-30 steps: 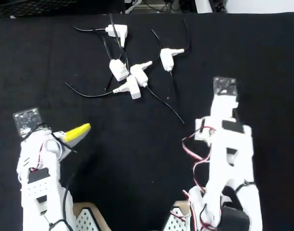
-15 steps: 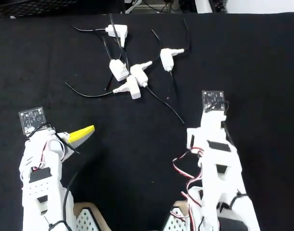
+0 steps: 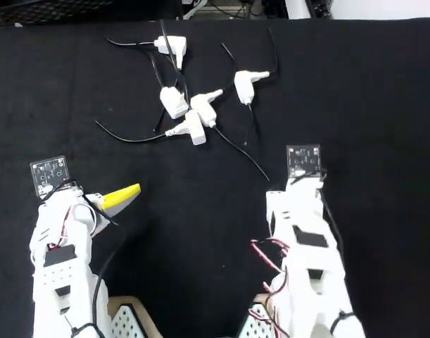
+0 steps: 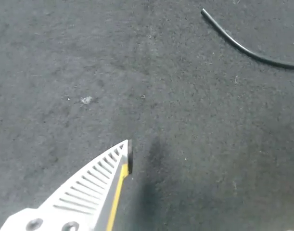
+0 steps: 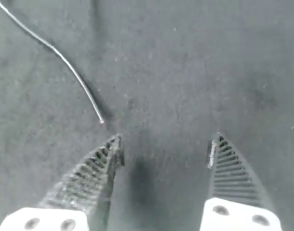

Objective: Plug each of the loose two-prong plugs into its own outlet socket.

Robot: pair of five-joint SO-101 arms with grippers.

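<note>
- In the high view the right arm (image 3: 302, 232) covers its own fingers.
- Five white pieces make up the plugs (image 3: 193, 105) and their sockets. They are too small to tell which is which, and no prongs can be made out.
- Their black cords cross one another, so it is hard to tell which cord belongs to which piece.
- The left gripper (image 4: 127, 154) is cut off at its base in the left wrist view. Only one white ribbed finger with a yellow edge shows; the gripper is wide open, holding nothing.
- The right gripper (image 5: 166, 147) has its fingers spread wide, with bare black cloth between them.
- The plugs lie bunched at 12 o'clock on the table (image 3: 383, 105).
- From the left gripper they sit at 1 o'clock, and from the right arm at 11 o'clock, well apart from both.
- One cord (image 5: 55, 48) trails from the bunch toward the right arm. Its loose end lies just beside one right fingertip, outside the gap and not touching it.
- A second cord (image 4: 243, 48) lies well apart from the left fingertips.
</note>
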